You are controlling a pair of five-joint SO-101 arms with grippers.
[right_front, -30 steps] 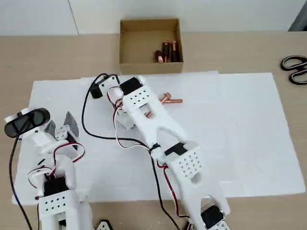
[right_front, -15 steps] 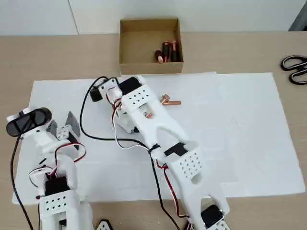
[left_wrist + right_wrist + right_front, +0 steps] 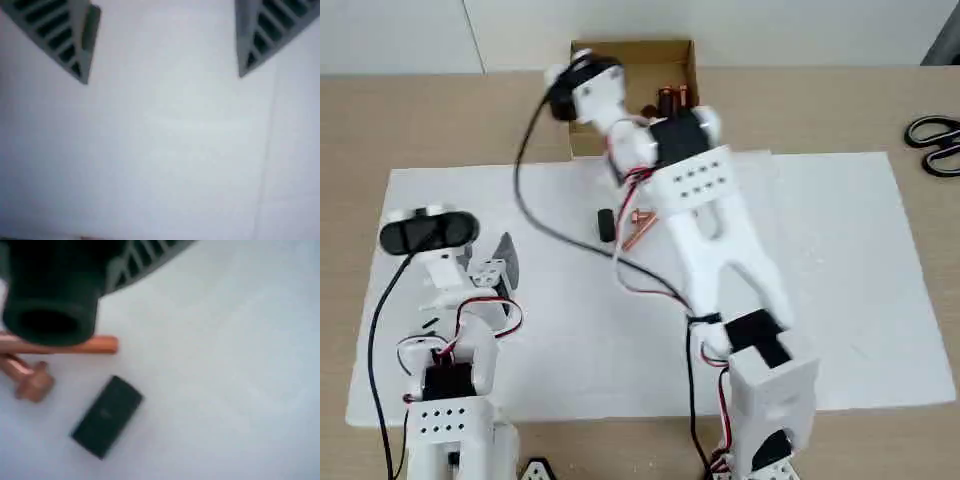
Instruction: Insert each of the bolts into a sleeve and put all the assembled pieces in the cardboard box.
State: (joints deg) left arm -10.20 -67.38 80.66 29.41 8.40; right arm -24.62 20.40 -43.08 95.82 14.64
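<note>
Right jaws are clamped on a black hollow cylindrical sleeve [image 3: 50, 305], with one ribbed grey jaw showing beside it and the open bore at its free end. Just below that sleeve, on the white paper sheet [image 3: 840, 260], lie two copper bolts [image 3: 640, 225]. One copper shaft [image 3: 95, 345] runs flat beneath the bore, its long axis crosswise to the sleeve's, and a hex-headed bolt [image 3: 30, 382] sits angled just beside it. A second black sleeve [image 3: 107, 416] lies loose on the sheet, near the bolts but apart from them. Beyond the right jaws stands the brown cardboard box [image 3: 650, 46], with assembled pieces [image 3: 670, 100] inside. Left jaws hang wide open over bare paper with nothing between them, well apart from the bolts. The right arm [image 3: 720, 230] is much the nearer, yet its jaws are occupied. The next move is probably over to the cardboard box. Far off, black-handled scissors [image 3: 935, 145] rest on the wooden surface [image 3: 420, 110].
</note>
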